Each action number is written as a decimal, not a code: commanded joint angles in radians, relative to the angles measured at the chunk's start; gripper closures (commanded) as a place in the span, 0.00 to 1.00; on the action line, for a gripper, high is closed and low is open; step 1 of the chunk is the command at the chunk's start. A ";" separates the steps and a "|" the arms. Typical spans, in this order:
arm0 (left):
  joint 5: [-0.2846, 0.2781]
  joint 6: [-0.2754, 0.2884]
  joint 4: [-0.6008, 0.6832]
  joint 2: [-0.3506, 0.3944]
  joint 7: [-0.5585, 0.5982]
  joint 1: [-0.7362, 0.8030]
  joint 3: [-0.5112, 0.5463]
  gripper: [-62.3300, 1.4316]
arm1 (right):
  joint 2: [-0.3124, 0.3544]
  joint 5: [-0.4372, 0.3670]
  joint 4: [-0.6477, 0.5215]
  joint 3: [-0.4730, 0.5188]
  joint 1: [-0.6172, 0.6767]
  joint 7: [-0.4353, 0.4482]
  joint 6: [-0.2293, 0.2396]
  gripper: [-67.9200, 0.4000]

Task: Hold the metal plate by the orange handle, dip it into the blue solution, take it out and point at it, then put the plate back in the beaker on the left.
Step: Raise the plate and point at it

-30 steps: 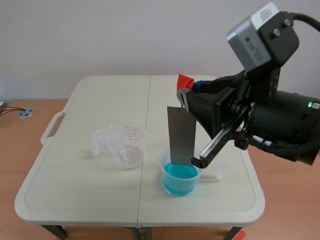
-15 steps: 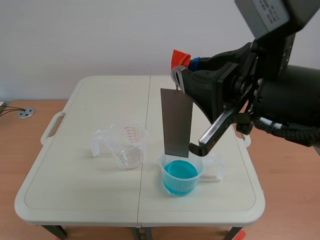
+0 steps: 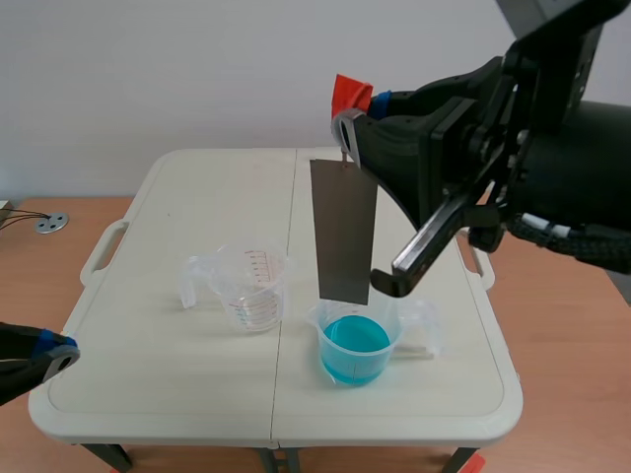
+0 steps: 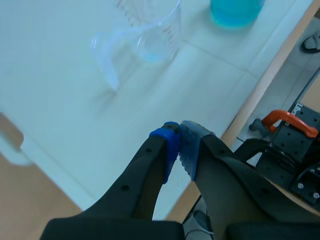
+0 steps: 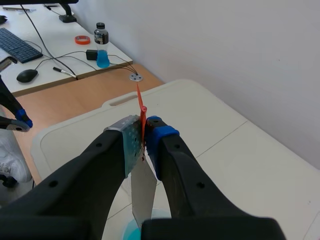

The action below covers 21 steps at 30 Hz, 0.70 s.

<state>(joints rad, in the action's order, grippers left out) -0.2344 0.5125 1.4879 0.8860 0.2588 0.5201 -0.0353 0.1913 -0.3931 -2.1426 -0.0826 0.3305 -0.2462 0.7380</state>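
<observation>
1. The right gripper (image 3: 357,116) is clamped on the orange handle (image 3: 351,96); in its wrist view the pads pinch the thin tab edge-on.
2. The metal plate (image 3: 344,232) hangs beneath that grip with its long axis upright. It is a flat, thin, matte grey strip, and its lower edge is out of the liquid, just above the rim of the blue solution beaker (image 3: 355,345).
3. The left gripper (image 3: 49,353) has its pads pressed together on nothing, low by the table's (image 3: 168,197) near-left corner. The plate lies up and to its right, beyond the clear beaker (image 3: 254,288). As the free arm, it is probably the one to point.
4. Both beakers are see-through plastic with handles; the clear one carries red graduation marks.
</observation>
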 commanded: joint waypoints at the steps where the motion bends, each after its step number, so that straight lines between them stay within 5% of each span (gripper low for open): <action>1: -0.008 0.015 0.013 -0.005 0.013 -0.050 -0.036 0.93 | 0.002 -0.021 -0.031 0.006 -0.006 0.014 0.008 0.97; 11: -0.005 0.036 0.012 -0.079 -0.102 -0.333 -0.304 0.93 | 0.002 -0.035 -0.039 0.006 -0.006 0.003 0.008 0.97; 21: -0.004 0.037 0.012 -0.195 -0.211 -0.496 -0.433 0.93 | 0.002 -0.034 -0.039 0.006 -0.006 -0.003 0.008 0.97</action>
<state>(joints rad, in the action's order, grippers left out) -0.2283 0.5480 1.4879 0.6971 0.0425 0.0269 -0.4709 0.1913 -0.4122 -2.1563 -0.0826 0.3305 -0.2642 0.7380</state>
